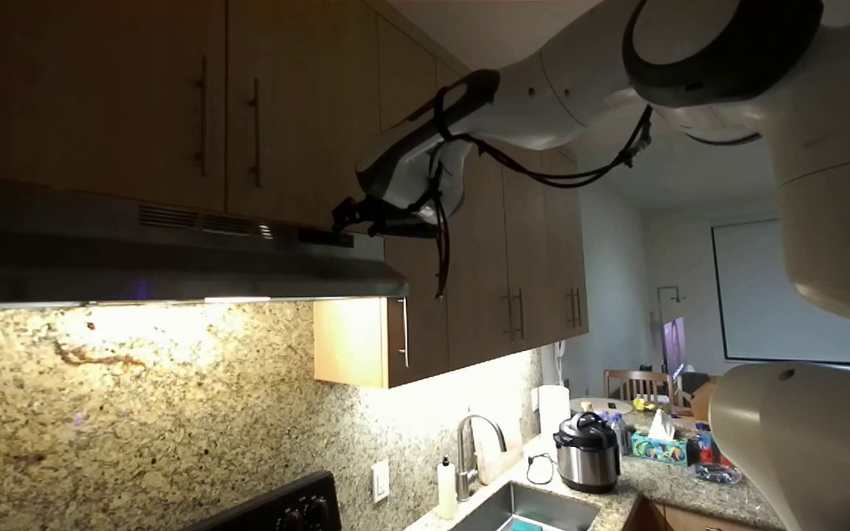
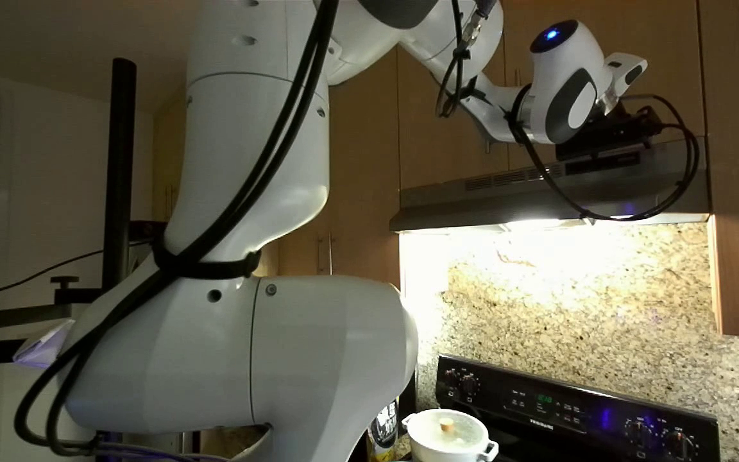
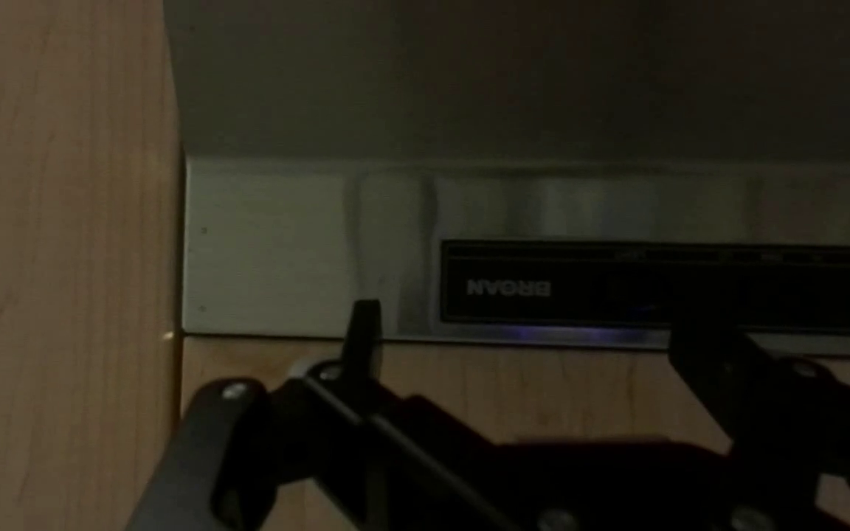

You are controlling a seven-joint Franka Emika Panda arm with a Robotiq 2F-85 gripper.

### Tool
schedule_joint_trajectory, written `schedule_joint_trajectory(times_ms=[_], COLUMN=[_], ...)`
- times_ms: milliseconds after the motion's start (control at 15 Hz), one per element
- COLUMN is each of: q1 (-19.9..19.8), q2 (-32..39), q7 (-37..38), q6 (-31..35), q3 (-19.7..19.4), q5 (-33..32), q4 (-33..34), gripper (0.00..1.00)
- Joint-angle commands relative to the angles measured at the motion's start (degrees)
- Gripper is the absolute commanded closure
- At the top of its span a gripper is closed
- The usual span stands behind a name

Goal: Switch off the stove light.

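- Stove light (image 1: 237,299), a bright white panel in the underside of the brushed stainless-steel range hood (image 1: 174,273), is lit in both exterior views, flooding the speckled beige granite backsplash (image 1: 137,413) below.
- Black two-fingered gripper (image 3: 527,328) has its fingers parted wide, up at the hood's upper front face.
- Black rectangular control panel (image 3: 657,286) lettered BROAN, upside down in the wrist view, is set in that face; one fingertip overlaps its lower edge there, though whether they touch cannot be told.
- White jointed robot arm (image 2: 235,128) reaches up in front of pale wooden cabinets (image 1: 307,110).
- Black stove backguard (image 2: 578,407) with knobs and green display stands under the hood, a round white lidded pot (image 2: 443,449) before one end.
- Silver-and-black pressure cooker (image 1: 589,466) stands near the stainless-steel sink (image 1: 558,505).
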Motion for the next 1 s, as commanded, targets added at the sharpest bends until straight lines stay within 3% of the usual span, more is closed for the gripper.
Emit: schedule_joint_trajectory(times_ms=[0,933], q1=[-0.42,-4.32], q2=[3.55,7.85], q7=[0.57,-0.43], q6=[-0.25,-2.80], q3=[-0.53,1.33], q5=[2.79,7.58], q4=[1.28,3.58], gripper=[0.00,0.00])
